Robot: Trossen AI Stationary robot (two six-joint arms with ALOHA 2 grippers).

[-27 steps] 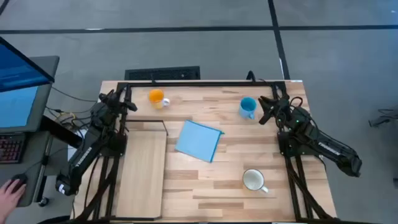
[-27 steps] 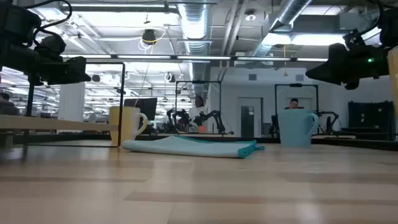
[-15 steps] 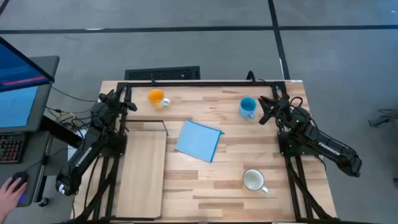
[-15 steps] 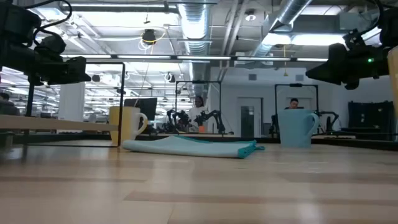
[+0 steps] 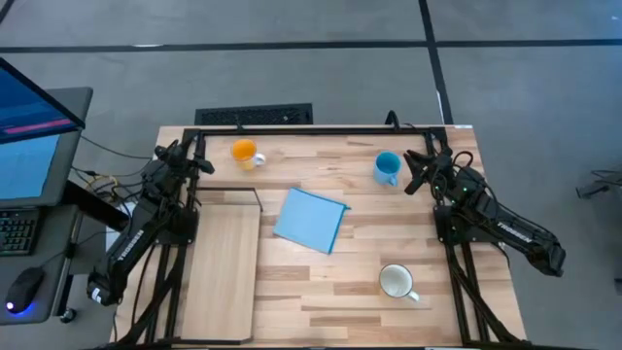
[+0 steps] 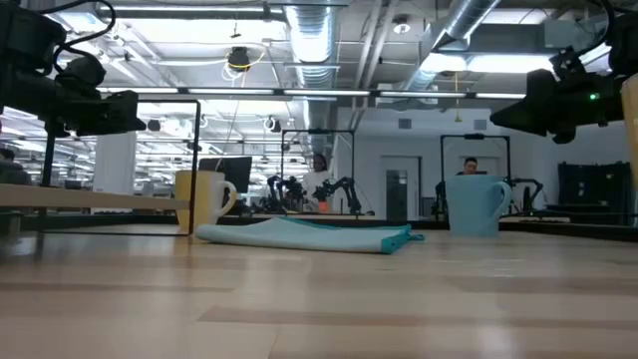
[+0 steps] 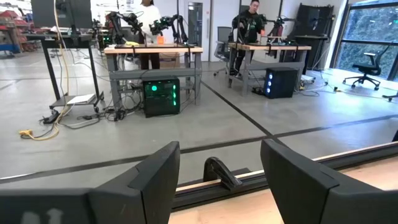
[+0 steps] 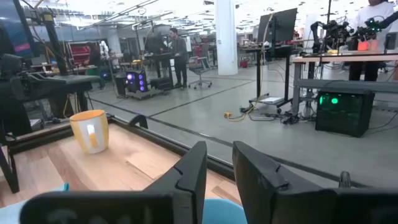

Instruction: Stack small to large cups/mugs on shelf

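Left gripper (image 5: 201,161): raised over the tabletop's far left corner, fingers half open, empty.
Right gripper (image 5: 412,175): raised near the far right corner, just beside the blue mug (image 5: 387,167); fingers parted a little, grasping nothing.
Orange mug (image 5: 244,153): far edge, left.
White mug (image 5: 397,282): near right.
Shelf (image 5: 223,267): along the left edge, bare.
Cloth (image 5: 311,220): centre.

Blue cloth (image 5: 311,219) flat mid-table. Monitor (image 5: 29,126), keyboard (image 5: 19,233), mouse (image 5: 21,288) off table's left edge.
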